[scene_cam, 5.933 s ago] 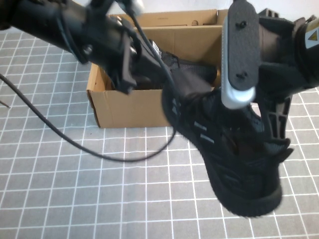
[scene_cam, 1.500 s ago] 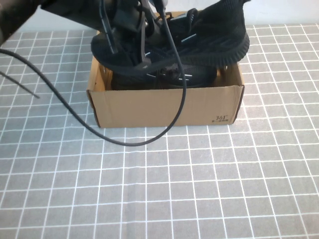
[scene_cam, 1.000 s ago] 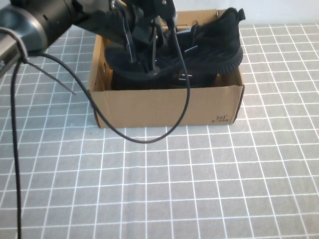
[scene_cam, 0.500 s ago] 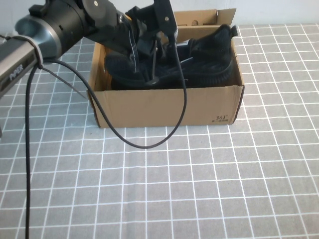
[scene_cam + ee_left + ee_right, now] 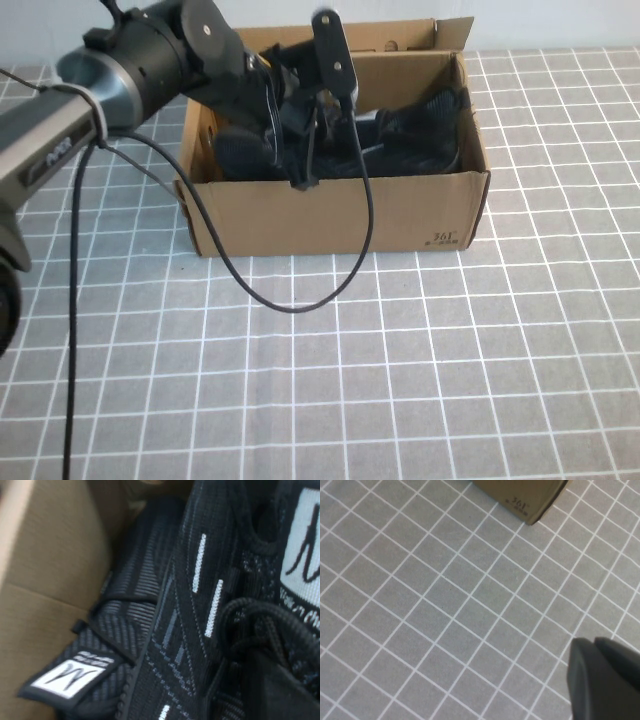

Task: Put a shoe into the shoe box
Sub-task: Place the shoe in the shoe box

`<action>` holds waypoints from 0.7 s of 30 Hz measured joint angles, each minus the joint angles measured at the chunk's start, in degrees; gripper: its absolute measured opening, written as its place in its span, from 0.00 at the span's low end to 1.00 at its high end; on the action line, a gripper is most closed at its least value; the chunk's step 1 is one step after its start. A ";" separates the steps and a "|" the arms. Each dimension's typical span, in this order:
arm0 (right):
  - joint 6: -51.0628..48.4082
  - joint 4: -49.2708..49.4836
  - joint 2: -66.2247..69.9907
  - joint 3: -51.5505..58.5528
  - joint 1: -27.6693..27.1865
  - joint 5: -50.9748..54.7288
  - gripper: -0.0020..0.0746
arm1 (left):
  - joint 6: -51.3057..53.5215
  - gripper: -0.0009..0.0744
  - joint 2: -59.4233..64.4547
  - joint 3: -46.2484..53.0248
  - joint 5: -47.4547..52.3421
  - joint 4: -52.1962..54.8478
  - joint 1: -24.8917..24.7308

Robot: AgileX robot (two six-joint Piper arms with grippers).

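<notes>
Cardboard box [image 5: 330,215] holds shoe [image 5: 400,135] | left gripper [image 5: 300,150] inside, clamped on shoe, release left | right gripper [image 5: 602,680] closed, well clear

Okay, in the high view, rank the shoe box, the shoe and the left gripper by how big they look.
1. shoe box
2. shoe, partly hidden inside the box
3. left gripper, shut on the shoe; it sits nearer the camera, so this rank is unsure.
</notes>
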 joint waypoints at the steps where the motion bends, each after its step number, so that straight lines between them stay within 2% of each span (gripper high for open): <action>1: 0.00 0.10 0.00 0.00 0.00 0.00 0.01 | 0.00 0.04 0.47 0.00 0.11 0.00 0.00; 21: 0.00 0.32 0.00 0.00 0.00 0.00 0.01 | 0.79 0.04 5.42 -0.34 -0.52 -2.03 0.00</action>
